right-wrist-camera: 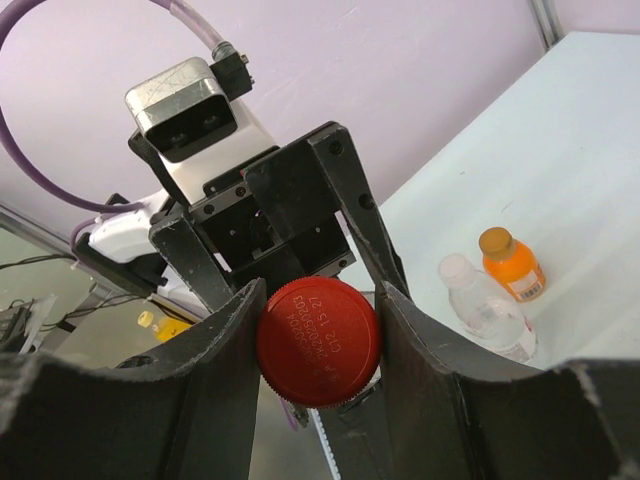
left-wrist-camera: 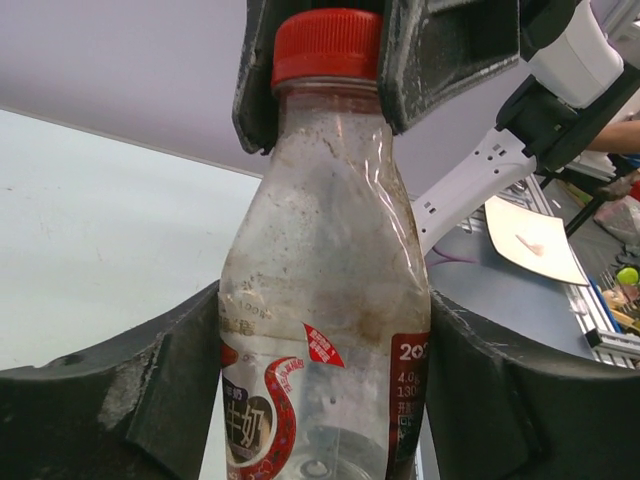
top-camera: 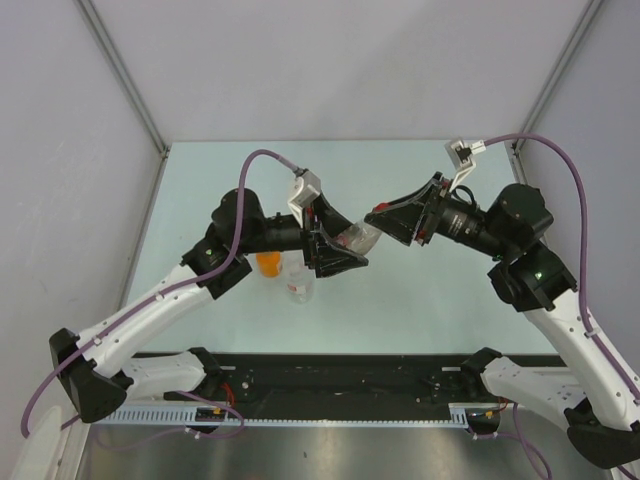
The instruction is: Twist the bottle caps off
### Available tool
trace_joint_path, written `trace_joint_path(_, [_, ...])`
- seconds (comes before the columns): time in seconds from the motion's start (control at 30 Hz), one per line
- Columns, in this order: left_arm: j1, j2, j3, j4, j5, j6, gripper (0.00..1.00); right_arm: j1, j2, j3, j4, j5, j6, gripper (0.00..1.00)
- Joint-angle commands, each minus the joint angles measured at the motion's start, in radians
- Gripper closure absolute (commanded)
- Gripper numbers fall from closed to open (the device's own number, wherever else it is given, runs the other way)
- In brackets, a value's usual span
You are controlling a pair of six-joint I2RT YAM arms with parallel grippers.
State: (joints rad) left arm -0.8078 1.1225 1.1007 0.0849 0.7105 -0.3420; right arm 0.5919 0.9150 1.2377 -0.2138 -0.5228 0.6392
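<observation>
My left gripper (left-wrist-camera: 320, 400) is shut on the body of the clear bottle with the reddish label band (left-wrist-camera: 320, 300) and holds it in the air above the table; it also shows in the top view (top-camera: 357, 238). My right gripper (right-wrist-camera: 318, 345) is shut on its red cap (right-wrist-camera: 318, 342), which still sits on the bottle neck (left-wrist-camera: 326, 45). The orange-filled bottle with an orange cap (right-wrist-camera: 510, 263) and the plain clear bottle with a whitish cap (right-wrist-camera: 483, 308) stand side by side on the table, below the left arm (top-camera: 268, 263).
The pale green table (top-camera: 420, 290) is walled by grey panels at the back and sides. A black rail (top-camera: 340, 375) runs along the near edge between the arm bases.
</observation>
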Motion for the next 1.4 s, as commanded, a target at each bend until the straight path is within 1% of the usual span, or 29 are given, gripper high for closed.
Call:
trace_joint_path(0.0, [-0.005, -0.026, -0.005, 0.061, 0.000, -0.018, 0.23, 0.019, -0.018, -0.009, 0.059, 0.000, 0.017, 1.00])
trace_joint_path(0.1, [-0.005, -0.023, -0.005, 0.064, 0.006, -0.022, 0.23, 0.028, -0.015, -0.014, 0.062, 0.006, 0.017, 1.00])
trace_joint_path(0.2, [-0.008, -0.017, -0.009, 0.065, 0.029, -0.022, 0.29, 0.034, -0.013, -0.014, 0.071, 0.006, 0.019, 1.00])
trace_joint_path(0.23, [-0.007, -0.016, -0.010, 0.067, 0.033, -0.022, 0.34, 0.036, -0.013, -0.014, 0.071, 0.007, 0.016, 1.00])
trace_joint_path(0.33, [-0.007, -0.018, -0.019, 0.069, 0.044, -0.019, 0.39, 0.039, -0.013, -0.015, 0.067, 0.010, 0.013, 1.00])
trace_joint_path(0.5, [-0.007, -0.016, -0.032, 0.072, 0.055, -0.022, 0.38, 0.043, -0.016, -0.018, 0.083, 0.018, 0.014, 1.00])
trace_joint_path(0.53, [-0.007, -0.018, -0.033, 0.072, 0.060, -0.022, 0.41, 0.045, -0.016, -0.020, 0.085, 0.018, 0.017, 1.00])
trace_joint_path(0.6, [-0.007, -0.020, -0.038, 0.073, 0.064, -0.017, 0.49, 0.048, -0.013, -0.020, 0.093, 0.015, 0.017, 1.00])
trace_joint_path(0.63, [-0.007, -0.024, -0.041, 0.075, 0.066, -0.015, 0.59, 0.049, -0.015, -0.020, 0.093, 0.014, 0.017, 1.00])
trace_joint_path(0.7, [-0.008, -0.026, -0.044, 0.072, 0.072, -0.008, 0.68, 0.052, -0.010, -0.020, 0.093, 0.009, 0.014, 1.00])
trace_joint_path(0.73, [-0.007, -0.029, -0.045, 0.070, 0.073, -0.005, 0.74, 0.054, -0.010, -0.020, 0.090, 0.013, 0.014, 1.00])
trace_joint_path(0.77, [-0.007, -0.030, -0.045, 0.070, 0.073, -0.002, 0.76, 0.057, -0.011, -0.020, 0.083, 0.017, 0.010, 0.98])
trace_joint_path(0.8, [-0.007, -0.033, -0.048, 0.065, 0.073, 0.003, 0.77, 0.057, -0.013, -0.020, 0.082, 0.018, 0.008, 0.94])
trace_joint_path(0.83, [-0.007, -0.039, -0.050, 0.061, 0.073, 0.011, 0.81, 0.057, -0.016, -0.020, 0.077, 0.024, 0.007, 0.76])
trace_joint_path(0.87, [-0.007, -0.043, -0.053, 0.050, 0.061, 0.015, 0.84, 0.057, -0.019, -0.020, 0.074, 0.027, 0.005, 0.70])
trace_joint_path(0.9, [-0.008, -0.046, -0.053, 0.046, 0.057, 0.021, 0.87, 0.057, -0.021, -0.020, 0.077, 0.026, 0.004, 0.65])
trace_joint_path(0.93, [-0.008, -0.047, -0.053, 0.039, 0.055, 0.031, 0.93, 0.055, -0.024, -0.020, 0.076, 0.027, 0.007, 0.54])
trace_joint_path(1.0, [-0.007, -0.047, -0.053, 0.027, 0.047, 0.038, 1.00, 0.057, -0.028, -0.020, 0.071, 0.038, 0.007, 0.47])
trace_joint_path(1.03, [-0.008, -0.049, -0.053, 0.024, 0.044, 0.041, 1.00, 0.055, -0.031, -0.020, 0.070, 0.038, 0.007, 0.41])
trace_joint_path(1.1, [-0.008, -0.052, -0.058, 0.024, 0.046, 0.043, 1.00, 0.055, -0.033, -0.020, 0.065, 0.044, 0.008, 0.38])
trace_joint_path(1.2, [-0.008, -0.058, -0.067, 0.032, 0.047, 0.044, 1.00, 0.055, -0.038, -0.020, 0.056, 0.050, 0.011, 0.30])
trace_joint_path(1.23, [-0.008, -0.062, -0.070, 0.035, 0.050, 0.047, 1.00, 0.055, -0.039, -0.020, 0.053, 0.052, 0.008, 0.23])
trace_joint_path(1.3, [-0.008, -0.075, -0.084, 0.050, 0.044, 0.047, 1.00, 0.055, -0.047, -0.020, 0.044, 0.067, 0.005, 0.15])
trace_joint_path(1.33, [-0.008, -0.079, -0.088, 0.056, 0.040, 0.049, 1.00, 0.057, -0.051, -0.020, 0.037, 0.076, -0.001, 0.05])
trace_joint_path(1.37, [-0.008, -0.084, -0.100, 0.073, 0.037, 0.049, 1.00, 0.055, -0.063, -0.020, 0.033, 0.102, -0.003, 0.02])
